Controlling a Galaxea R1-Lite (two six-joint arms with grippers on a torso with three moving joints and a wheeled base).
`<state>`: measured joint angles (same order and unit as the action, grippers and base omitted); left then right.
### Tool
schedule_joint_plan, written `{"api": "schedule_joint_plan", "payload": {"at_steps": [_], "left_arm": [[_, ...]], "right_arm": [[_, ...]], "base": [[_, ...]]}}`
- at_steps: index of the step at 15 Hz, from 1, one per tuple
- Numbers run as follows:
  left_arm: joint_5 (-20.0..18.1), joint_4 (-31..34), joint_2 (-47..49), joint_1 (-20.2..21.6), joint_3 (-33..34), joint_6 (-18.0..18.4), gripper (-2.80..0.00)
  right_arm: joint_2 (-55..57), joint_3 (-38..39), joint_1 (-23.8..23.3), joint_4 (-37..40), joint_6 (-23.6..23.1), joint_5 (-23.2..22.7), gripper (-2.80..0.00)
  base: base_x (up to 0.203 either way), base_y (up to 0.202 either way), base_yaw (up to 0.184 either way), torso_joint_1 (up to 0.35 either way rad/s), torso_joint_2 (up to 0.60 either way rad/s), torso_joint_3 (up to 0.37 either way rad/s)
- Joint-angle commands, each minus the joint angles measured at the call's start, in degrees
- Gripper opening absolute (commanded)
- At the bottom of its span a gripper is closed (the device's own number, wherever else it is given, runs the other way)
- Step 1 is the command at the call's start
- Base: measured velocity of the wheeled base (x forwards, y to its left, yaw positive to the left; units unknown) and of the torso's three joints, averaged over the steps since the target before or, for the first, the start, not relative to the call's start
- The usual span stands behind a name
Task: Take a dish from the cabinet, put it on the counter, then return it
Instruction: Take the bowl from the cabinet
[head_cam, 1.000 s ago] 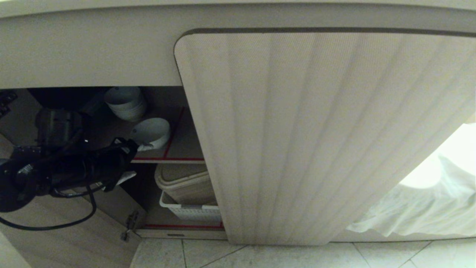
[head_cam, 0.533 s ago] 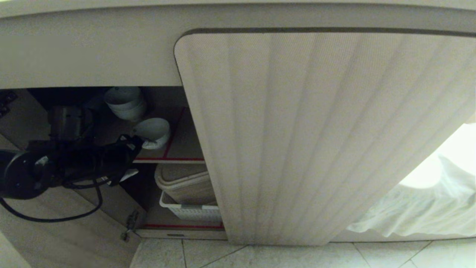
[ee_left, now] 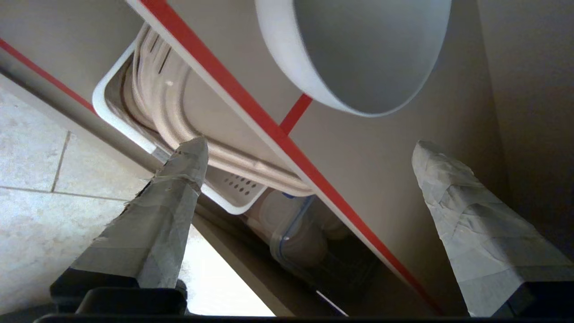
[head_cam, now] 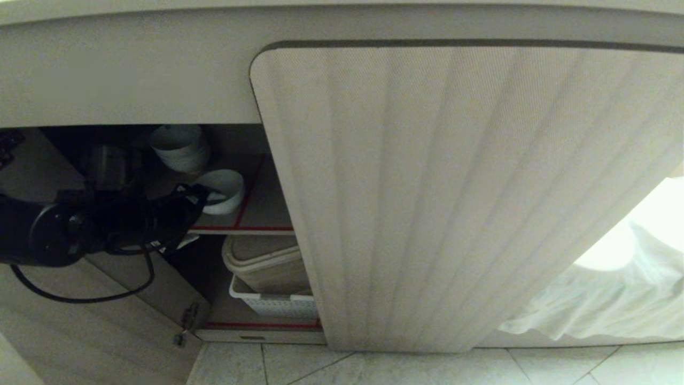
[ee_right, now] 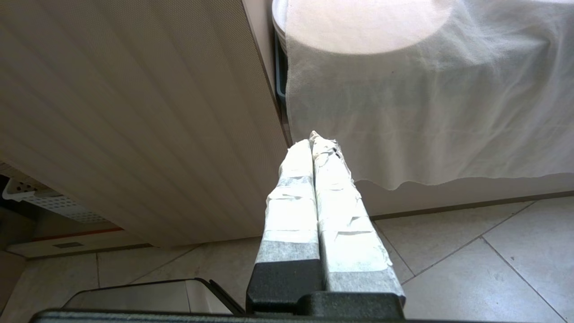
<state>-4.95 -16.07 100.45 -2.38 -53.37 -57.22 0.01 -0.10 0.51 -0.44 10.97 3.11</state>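
Left wrist view is showing the left gripper [ee_left: 309, 157] first, with its two taped fingers [ee_left: 157, 215] spreading wide apart and holding nothing. Just past them, the dish [ee_left: 358, 54] is sitting on the upper shelf [ee_left: 381, 152] of the cabinet [head_cam: 133, 80]. It is a small, round, white bowl, smooth and shiny, with a deep, plain inside. It is standing close behind the red tape [ee_left: 251, 107] on the shelf edge, and the fingers are not touching it.

Under that shelf, a white basket [ee_left: 224, 197] is holding a beige tub [ee_left: 170, 116], and a clear box with a blue rim [ee_left: 291, 233] is lying beside it.

From the head view, the black left arm [head_cam: 80, 230] is reaching in level from the left side, through the open part of the cabinet. Its gripper [head_cam: 206, 200] is pointing at the dish [head_cam: 227, 190]. Farther back on the same shelf, a stack of pale bowls [head_cam: 179, 147] is sitting in the dark. The ribbed door [head_cam: 454, 187] on the right is covering the rest.

Right wrist view is showing the right gripper [ee_right: 314, 148] hanging low over the tiled floor [ee_right: 471, 260], with its fingers pressing together on nothing. Beyond it, a white cloth [ee_right: 426, 112] is hanging beside the door.
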Motion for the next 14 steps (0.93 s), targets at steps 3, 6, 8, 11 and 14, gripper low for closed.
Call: {"api": "schedule_joint_plan", "payload": {"at_steps": [3, 6, 8, 11, 14], "left_arm": [[-0.1, -0.1, 1.5, 0.0, -1.6, -0.3, 0.0], [-0.1, 0.4, 3.7, 0.0, -5.5, -0.1, 0.0], [-0.1, 0.6, 4.3, 0.0, -6.3, -0.1, 0.0], [-0.1, 0.7, 4.7, 0.5, -6.2, -0.1, 0.0], [-0.1, 0.9, 5.6, 2.3, -6.3, 0.0, 0.0]], "right_arm": [[0.0, 0.0, 0.0, 0.0, 0.1, 0.0, -2.8], [0.0, 0.0, 0.0, -0.1, 0.0, 0.1, -2.8], [0.0, 0.0, 0.0, 0.0, 0.0, 0.1, -2.8], [0.0, 0.0, 0.0, 0.0, 0.1, 0.0, -2.8], [0.0, 0.0, 0.0, 0.0, 0.1, 0.1, -2.8]], "base": [[0.0, 0.0, 0.0, 0.0, 0.0, 0.0], [0.0, 0.0, 0.0, 0.0, 0.0, 0.0], [0.0, 0.0, 0.0, 0.0, 0.0, 0.0], [0.0, 0.0, 0.0, 0.0, 0.0, 0.0], [0.0, 0.0, 0.0, 0.0, 0.0, 0.0]]}}
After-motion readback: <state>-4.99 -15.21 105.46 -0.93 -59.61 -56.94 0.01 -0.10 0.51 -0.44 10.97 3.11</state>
